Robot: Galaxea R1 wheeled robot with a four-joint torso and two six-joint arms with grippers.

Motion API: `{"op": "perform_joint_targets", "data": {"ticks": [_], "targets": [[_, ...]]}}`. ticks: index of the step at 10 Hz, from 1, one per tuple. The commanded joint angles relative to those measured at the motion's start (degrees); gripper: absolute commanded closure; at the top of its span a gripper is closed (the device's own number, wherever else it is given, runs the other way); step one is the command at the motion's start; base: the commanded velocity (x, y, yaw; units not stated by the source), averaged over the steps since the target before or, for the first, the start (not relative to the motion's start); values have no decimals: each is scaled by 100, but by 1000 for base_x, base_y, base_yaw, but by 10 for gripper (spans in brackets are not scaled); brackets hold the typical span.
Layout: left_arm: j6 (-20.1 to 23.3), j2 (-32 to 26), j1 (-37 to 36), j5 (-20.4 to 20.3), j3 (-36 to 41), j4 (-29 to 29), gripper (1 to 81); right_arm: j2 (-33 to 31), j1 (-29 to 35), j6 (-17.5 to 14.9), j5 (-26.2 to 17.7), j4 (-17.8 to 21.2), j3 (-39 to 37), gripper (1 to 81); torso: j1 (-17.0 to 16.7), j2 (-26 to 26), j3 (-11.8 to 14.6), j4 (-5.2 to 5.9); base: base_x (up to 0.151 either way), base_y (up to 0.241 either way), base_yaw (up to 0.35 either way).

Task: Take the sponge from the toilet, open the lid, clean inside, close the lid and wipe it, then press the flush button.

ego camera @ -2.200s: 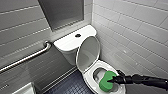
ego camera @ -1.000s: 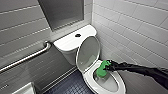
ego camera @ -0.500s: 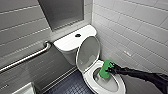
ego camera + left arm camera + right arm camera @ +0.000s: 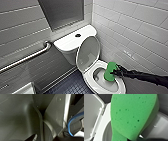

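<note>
Bright green sponge (image 4: 110,71) clamped in right gripper (image 4: 117,72), held at toilet bowl opening, inside white seat ring (image 4: 88,76). Lid (image 4: 88,53) raised, leaning back toward tank cover (image 4: 65,42). Flush button (image 4: 78,35) dark on tank cover, well apart from sponge. Judged progress: pick-up and lid opening done. Inside cleaning under way. Closing lid, wiping it, flushing left.
</note>
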Motion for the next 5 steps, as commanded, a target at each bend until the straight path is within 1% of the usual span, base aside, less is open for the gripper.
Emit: {"op": "perform_joint_targets", "data": {"ticks": [1, 3, 5], "targets": [[78, 51, 221, 600, -9, 28, 10, -1014, -101, 186, 187, -2, 809, 811, 0, 0, 0, 0, 0, 0, 0], [87, 51, 229, 600, -9, 37, 10, -1287, -452, 213, 390, 42, 1108, 811, 0, 0, 0, 0, 0, 0, 0], [95, 68, 229, 591, -9, 37, 10, -1611, -742, 222, 565, 102, 1563, 811, 0, 0, 0, 0, 0, 0, 0]]}}
